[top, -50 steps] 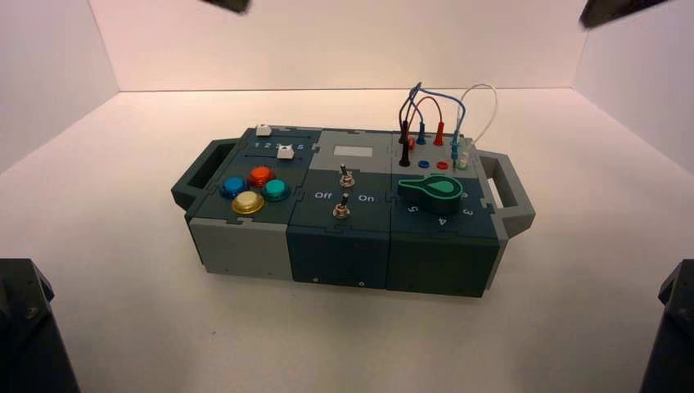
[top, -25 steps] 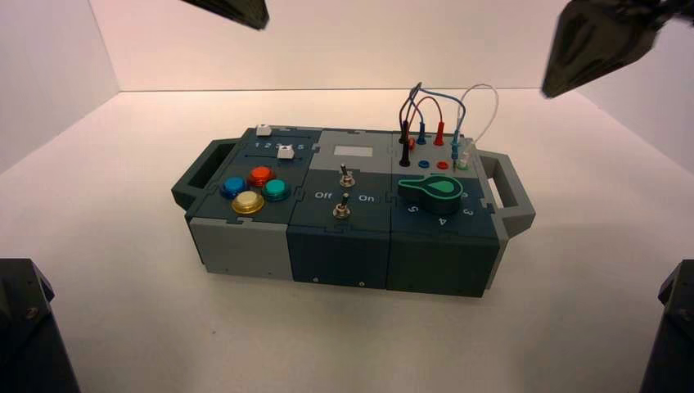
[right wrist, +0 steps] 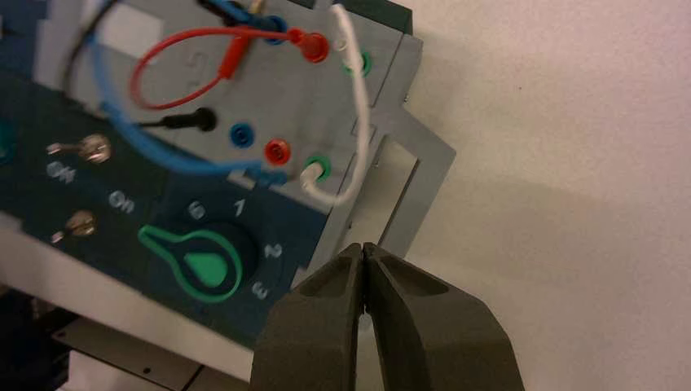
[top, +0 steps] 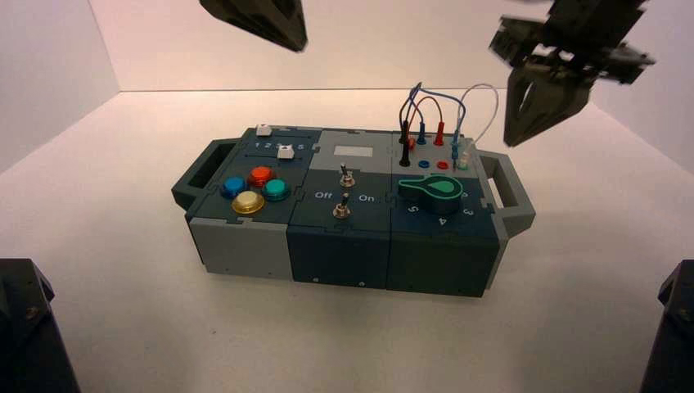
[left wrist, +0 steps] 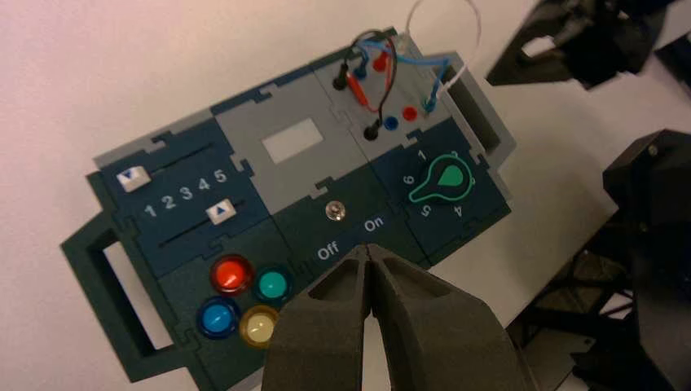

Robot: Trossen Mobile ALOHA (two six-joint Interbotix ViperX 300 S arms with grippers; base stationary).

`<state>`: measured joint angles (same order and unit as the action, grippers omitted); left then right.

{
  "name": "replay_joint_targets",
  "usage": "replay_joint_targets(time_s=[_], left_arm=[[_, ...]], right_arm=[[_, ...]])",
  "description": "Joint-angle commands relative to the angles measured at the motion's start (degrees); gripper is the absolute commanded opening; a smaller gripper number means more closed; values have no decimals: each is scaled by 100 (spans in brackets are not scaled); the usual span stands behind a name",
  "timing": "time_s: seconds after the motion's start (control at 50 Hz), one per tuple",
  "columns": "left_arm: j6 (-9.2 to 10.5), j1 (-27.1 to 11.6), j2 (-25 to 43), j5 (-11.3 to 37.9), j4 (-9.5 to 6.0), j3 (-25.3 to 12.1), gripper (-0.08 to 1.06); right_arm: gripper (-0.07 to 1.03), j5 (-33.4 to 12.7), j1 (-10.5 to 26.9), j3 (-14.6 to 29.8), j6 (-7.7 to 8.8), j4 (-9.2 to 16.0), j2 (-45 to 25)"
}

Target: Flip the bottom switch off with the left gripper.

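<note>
The bottom switch (top: 341, 208) is a small toggle in the dark teal middle panel of the box (top: 245, 246), between "Off" and "On". It also shows in the right wrist view (right wrist: 78, 225). In the left wrist view my own fingers hide it; only the upper toggle (left wrist: 333, 211) shows. My left gripper (top: 298, 45) hangs high above the box's back, fingers pressed together, empty; its tips (left wrist: 368, 249) sit over the Off/On panel. My right gripper (top: 513, 141) is shut and empty, above the box's right handle (top: 507, 184); it also shows in its wrist view (right wrist: 363, 248).
Left section has two white sliders (top: 285, 151) and four round buttons (top: 260, 175). Right section has a green knob (top: 432, 188) and looping wires (top: 425, 106) standing up from jacks. White walls close in the table. Dark arm bases sit at both front corners (top: 24, 327).
Both grippers have come down into view from the top edge: the left one down and right toward the box's back, the right one down and left toward the right handle.
</note>
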<state>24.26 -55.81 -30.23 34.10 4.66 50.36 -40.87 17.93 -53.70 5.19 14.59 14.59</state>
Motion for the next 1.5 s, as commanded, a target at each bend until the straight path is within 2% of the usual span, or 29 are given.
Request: replay_joint_targets(time_s=[0.02, 0.38, 0.42, 0.44, 0.66, 0.9, 1.3, 1.36, 1.5], left_arm=[[26, -53, 88, -70, -26, -185, -3], [26, -79, 193, -272, -79, -185, -3], [26, -79, 202, -308, -97, -185, -3], [26, -114, 229, -334, -167, -185, -3], [18, -308, 519, -378, -308, -193, -3], [26, -580, 1063, -281, -738, -299, -3], [79, -668, 1116, 167, -1433, -466, -3], [132, -668, 1116, 158, -1485, -466, -3], [229, -668, 1213, 123, -1494, -431, -3]], right_arm=[[-2, 79, 18, 264, 18, 26, -343], [-2, 185, 18, 580, -53, 26, -1116], [-2, 193, 9, 606, -62, 26, -1274], [-2, 220, 9, 615, -62, 26, -1477], [-2, 264, 9, 729, -97, 26, -1854], [-2, 316, 9, 826, -97, 26, -2136], [-2, 237, 9, 896, -97, 18, -2215], [-2, 211, 9, 932, -97, 18, -2215], [-2, 158, 9, 1002, -97, 18, -2224]])
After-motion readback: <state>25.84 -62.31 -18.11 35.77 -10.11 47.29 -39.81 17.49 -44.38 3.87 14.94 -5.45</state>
